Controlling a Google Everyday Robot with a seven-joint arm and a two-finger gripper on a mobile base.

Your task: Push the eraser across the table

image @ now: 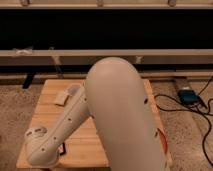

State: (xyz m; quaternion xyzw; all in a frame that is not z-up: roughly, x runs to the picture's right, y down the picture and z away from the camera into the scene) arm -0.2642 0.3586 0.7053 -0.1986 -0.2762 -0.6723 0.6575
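The table has a light wooden plank top and stands in the middle of the camera view. My white arm fills the middle and hides most of the tabletop. Its forearm runs down to the wrist over the table's front left corner. My gripper sits under that wrist, and only a small dark part of it shows beside the wrist. The eraser is hidden behind the arm.
A pale beige flat pad lies at the table's back left. A thin reddish sliver shows at the arm's right edge. A blue device with black cables lies on the floor to the right. A long low shelf runs behind the table.
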